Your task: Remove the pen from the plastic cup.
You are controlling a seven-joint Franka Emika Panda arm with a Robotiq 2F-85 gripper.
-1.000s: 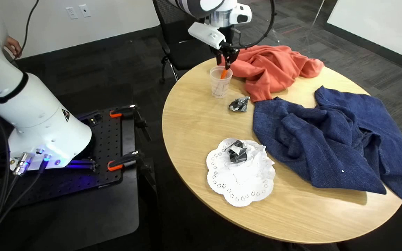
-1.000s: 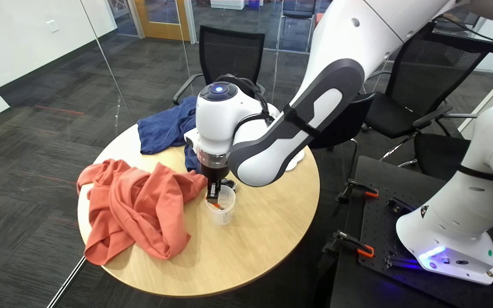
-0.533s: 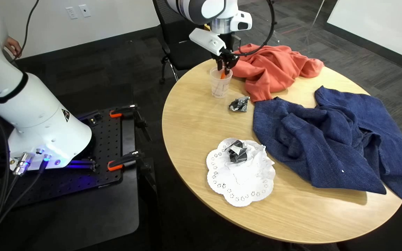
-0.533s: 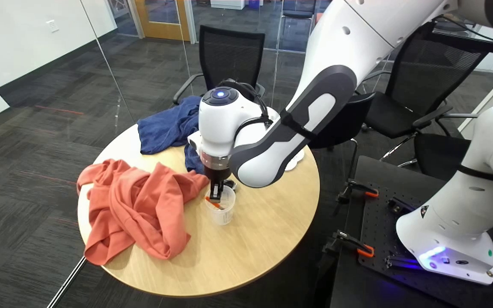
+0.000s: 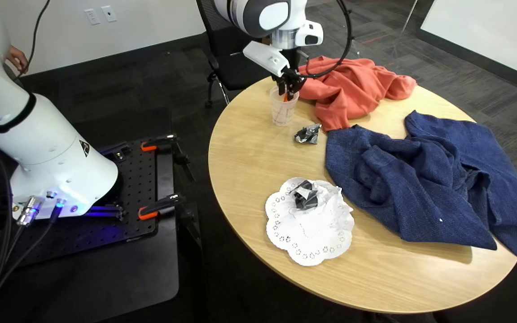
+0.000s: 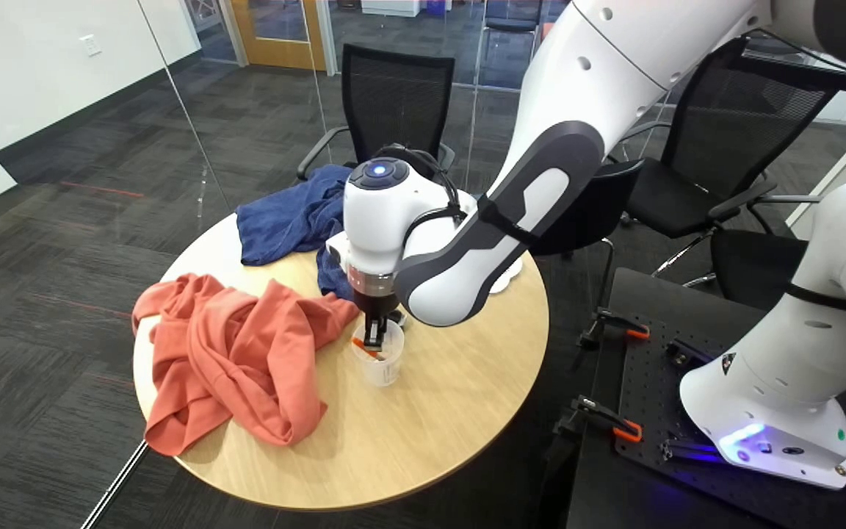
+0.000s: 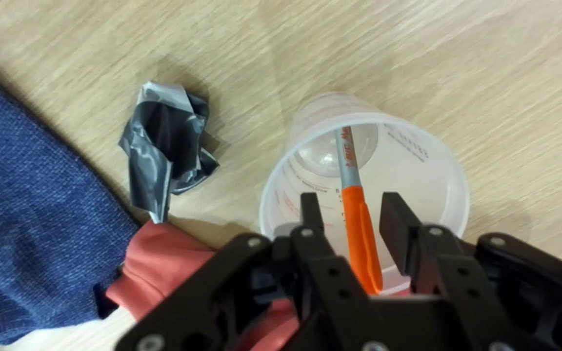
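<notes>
The clear plastic cup (image 7: 427, 180) stands upright on the table, seen in both exterior views (image 5: 282, 115) (image 6: 380, 376). The pen (image 7: 357, 229) leans inside it, grey barrel toward the base and orange cap against the rim. Its orange part shows in both exterior views (image 5: 286, 98) (image 6: 360, 344). My gripper (image 7: 351, 200) is open, pointing down at the cup's mouth. In the wrist view its two fingers stand on either side of the orange cap, with a gap on each side. The gripper also shows in both exterior views (image 5: 286, 93) (image 6: 373, 345).
Crumpled dark foil (image 7: 169, 146) lies beside the cup. A red cloth (image 5: 348, 89) lies close behind the cup, and a blue cloth (image 5: 420, 179) lies farther along. A white doily (image 5: 312, 242) holds another dark crumpled piece (image 5: 305, 195). The round table's edge (image 5: 217, 193) is near the cup.
My gripper has moved down into the cup's mouth. In an exterior view it has also shifted slightly right, showing more of the orange cap. The cup has not moved.
</notes>
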